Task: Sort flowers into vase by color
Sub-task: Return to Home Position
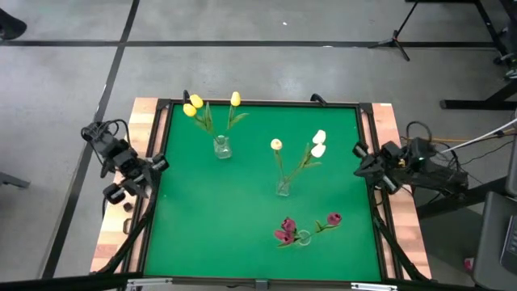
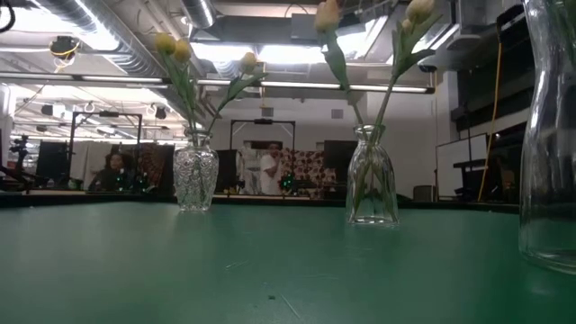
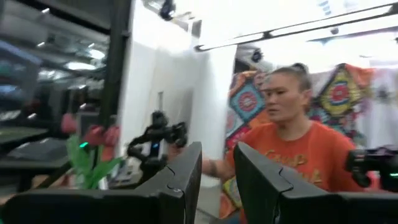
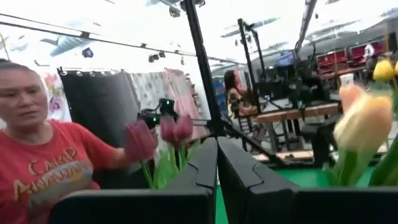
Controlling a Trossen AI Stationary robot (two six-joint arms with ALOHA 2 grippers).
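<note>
Flowers [image 1: 319,138] look sorted — left end effector [image 1: 156,165], frame left, slightly spread; right end effector [image 1: 360,161], frame right, pressed together — only homing remains.

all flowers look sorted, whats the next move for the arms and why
Probably just settle both arms at home; nothing looks left to pick. The yellow tulips, white tulips and red tulips are each in their own vase, no flower lies loose on the mat, and the left gripper and right gripper sit at the table's side edges holding nothing.
</note>
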